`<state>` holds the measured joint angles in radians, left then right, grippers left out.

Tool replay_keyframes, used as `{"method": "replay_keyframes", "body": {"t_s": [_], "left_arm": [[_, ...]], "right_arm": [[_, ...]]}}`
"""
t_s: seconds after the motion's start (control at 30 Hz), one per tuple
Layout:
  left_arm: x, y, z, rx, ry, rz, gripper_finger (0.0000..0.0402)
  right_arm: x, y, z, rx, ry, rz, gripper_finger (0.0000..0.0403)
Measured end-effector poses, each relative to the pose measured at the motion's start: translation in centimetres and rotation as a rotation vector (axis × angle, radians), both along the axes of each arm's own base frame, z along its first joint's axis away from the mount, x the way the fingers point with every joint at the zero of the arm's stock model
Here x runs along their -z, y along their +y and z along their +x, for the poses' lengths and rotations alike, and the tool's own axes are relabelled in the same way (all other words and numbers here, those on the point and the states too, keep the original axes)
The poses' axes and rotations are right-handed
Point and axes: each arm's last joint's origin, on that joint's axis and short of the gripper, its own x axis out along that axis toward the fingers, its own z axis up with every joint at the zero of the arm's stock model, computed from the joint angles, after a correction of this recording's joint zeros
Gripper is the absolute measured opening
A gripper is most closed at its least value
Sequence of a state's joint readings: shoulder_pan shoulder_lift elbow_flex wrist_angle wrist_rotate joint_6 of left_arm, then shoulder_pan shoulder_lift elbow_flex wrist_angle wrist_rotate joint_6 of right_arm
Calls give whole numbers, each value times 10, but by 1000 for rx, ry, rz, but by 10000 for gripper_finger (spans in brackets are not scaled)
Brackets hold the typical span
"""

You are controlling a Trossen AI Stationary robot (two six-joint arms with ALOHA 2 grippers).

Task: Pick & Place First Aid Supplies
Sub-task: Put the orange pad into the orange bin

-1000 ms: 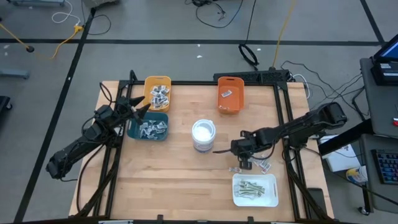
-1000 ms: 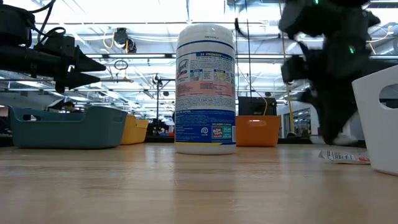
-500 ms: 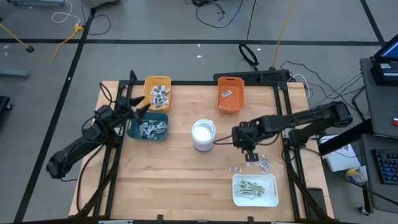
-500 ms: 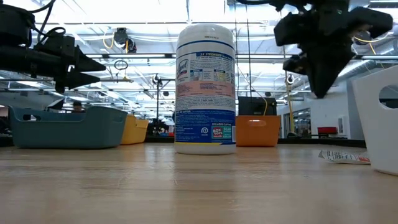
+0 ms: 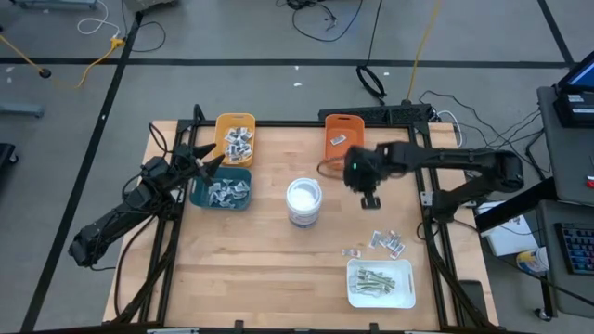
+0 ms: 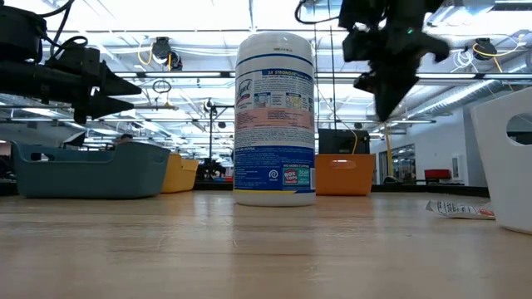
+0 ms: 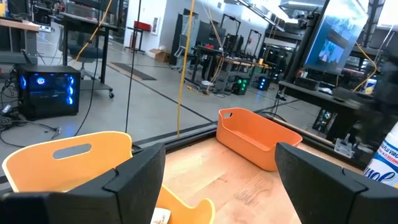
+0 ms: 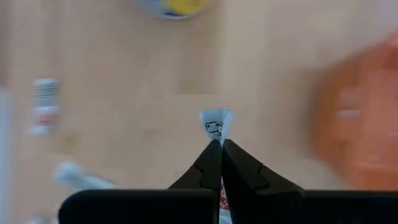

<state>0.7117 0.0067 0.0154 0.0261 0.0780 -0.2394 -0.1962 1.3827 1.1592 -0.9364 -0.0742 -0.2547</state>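
Right wrist view shows the right pincer (image 8: 220, 144) clamped on a small white packet (image 8: 215, 126), carried above the desk (image 5: 278, 269) just at five o'clock of the orange bin (image 5: 343, 141). High view puts the left pincer (image 5: 212, 158), its fingers apart, over the teal bin (image 5: 222, 191) at nine o'clock of the wipes canister (image 5: 303, 200). More packets (image 5: 387, 243) lie on the wood at twelve o'clock of the white tray (image 5: 380, 283).
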Motion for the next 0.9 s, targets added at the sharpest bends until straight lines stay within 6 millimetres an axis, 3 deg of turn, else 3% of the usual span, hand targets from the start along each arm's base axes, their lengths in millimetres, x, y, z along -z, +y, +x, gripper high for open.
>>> {"method": "replay_keyframes", "body": {"t_s": [0.3,0.53,0.9], "left_arm": [[0,0,0,0,0,0,306],[0,0,0,0,0,0,306],[0,0,0,-1,0,0,306]], "right_arm": [[-11,-85,-8,113,-157,-306,0],[-15,-133,-19,258,-254,-405,0],[42,-160,4,263,-118,-321,0]]}}
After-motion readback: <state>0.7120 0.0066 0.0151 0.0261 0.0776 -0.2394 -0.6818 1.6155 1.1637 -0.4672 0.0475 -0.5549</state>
